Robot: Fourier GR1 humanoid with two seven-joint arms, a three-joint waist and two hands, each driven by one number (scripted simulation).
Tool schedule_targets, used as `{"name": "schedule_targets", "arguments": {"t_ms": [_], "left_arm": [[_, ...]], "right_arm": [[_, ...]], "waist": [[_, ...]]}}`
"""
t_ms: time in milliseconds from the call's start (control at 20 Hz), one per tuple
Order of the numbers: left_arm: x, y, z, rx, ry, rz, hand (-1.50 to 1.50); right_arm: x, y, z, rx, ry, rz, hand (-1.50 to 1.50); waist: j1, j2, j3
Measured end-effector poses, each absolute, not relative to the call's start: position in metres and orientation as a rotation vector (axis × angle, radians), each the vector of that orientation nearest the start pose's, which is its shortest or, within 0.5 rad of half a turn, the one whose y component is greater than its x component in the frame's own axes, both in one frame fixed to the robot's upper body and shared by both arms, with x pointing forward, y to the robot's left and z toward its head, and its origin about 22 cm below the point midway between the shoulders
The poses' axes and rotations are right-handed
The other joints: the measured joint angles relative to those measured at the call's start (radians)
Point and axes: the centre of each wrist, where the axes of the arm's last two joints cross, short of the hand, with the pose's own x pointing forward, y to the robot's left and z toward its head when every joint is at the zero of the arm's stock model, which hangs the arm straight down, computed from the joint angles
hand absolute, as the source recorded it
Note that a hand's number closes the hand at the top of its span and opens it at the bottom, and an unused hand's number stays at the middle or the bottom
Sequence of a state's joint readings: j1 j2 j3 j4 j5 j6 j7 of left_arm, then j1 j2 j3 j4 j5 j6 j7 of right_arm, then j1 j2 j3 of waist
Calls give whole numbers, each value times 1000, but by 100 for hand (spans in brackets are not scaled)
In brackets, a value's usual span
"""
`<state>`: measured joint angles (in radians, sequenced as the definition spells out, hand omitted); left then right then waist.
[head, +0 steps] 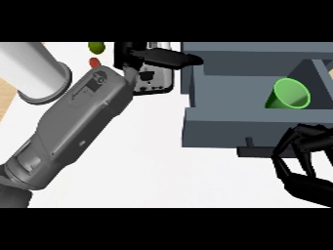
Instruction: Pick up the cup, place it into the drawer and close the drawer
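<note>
Standing upright inside the open grey box-shaped drawer [259, 128], the green plastic cup [291, 94] is delivered, so the empty, curled right hand [312, 163] crowds the drawer's front handle [250, 148] to shut it, while the left hand [158, 57], open and empty, hangs beyond the drawer's far left corner

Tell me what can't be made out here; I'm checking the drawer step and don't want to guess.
- Left hand: head view, the picture's top edge cuts off part of it; fingers unclear.
- Drawer handle: right hand covers most of it; contact unclear.
- Green cup: base hidden behind the drawer's front wall.
- White cylinder: cut off at the top left.
</note>
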<state>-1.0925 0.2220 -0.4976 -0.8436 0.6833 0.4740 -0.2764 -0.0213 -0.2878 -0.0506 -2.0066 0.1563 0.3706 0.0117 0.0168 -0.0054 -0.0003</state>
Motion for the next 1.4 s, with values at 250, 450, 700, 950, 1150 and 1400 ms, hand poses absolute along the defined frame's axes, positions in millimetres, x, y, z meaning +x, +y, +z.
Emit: {"name": "schedule_targets", "arguments": {"t_ms": [250,450,700,950,1150,1400], "left_arm": [[409,124,153,-142,-1937,-71,-150],[399,148,146,-149,-1922,-53,-150],[384,183,133,-141,-1915,-40,-150],[368,212,125,-135,-1914,-21,-150],[355,237,122,-134,-1912,-19,-150],[342,258,111,-126,-1913,-11,-150]], "right_arm": [[244,-255,111,-260,-1848,784,150],[259,-244,97,-352,-1797,928,150],[273,-236,75,-533,-1729,1115,150],[303,-223,41,-608,-1653,1250,150],[330,-215,12,-633,-1612,1277,150],[368,-209,2,-632,-1620,1284,150]], "waist": [[11,1,0],[17,2,0],[25,-3,-5],[27,6,-1],[30,10,1],[28,8,-2]]}}
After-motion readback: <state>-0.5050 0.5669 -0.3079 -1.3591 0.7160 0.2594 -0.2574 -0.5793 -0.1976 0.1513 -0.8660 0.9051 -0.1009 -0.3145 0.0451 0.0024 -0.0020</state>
